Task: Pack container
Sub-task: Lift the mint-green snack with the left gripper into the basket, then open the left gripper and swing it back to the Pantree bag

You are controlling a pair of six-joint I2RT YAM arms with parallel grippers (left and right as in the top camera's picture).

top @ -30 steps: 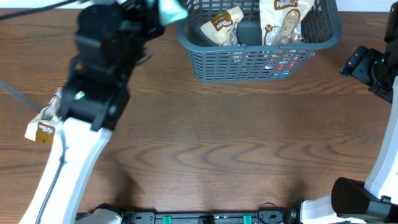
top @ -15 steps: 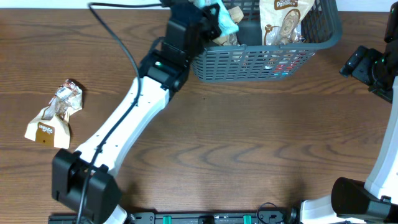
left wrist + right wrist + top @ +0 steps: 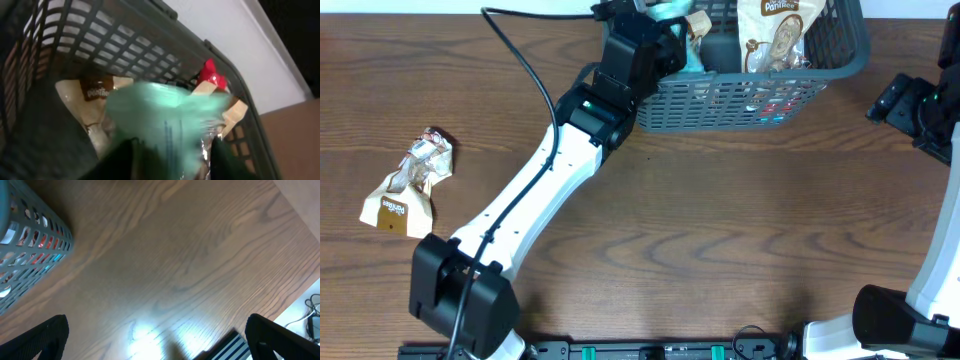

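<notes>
1 basket point(image 3: 720, 100), 2 tan packets point(image 3: 775, 35) inside, 1 loose packet point(image 3: 405, 190) at 9.
My left gripper point(image 3: 170, 160) reaches to 12, releasing 1 teal packet point(image 3: 165, 115); right gripper point(image 3: 157, 345) gapes.

The container point(image 3: 750, 100) is cut off by the overhead view's top edge, far side unseen. The green packet point(image 3: 165, 120) is blurred in the left wrist view, print illegible, masking the snack packets point(image 3: 95, 92) beneath. The right claw point(image 3: 156, 322) is cropped at the lower corners.

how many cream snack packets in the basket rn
2: one cream packet at the basket's left end, beside the teal packet in the left tool; another further right. Red and blue wrappers show through the lattice, so more may be hidden.
</notes>
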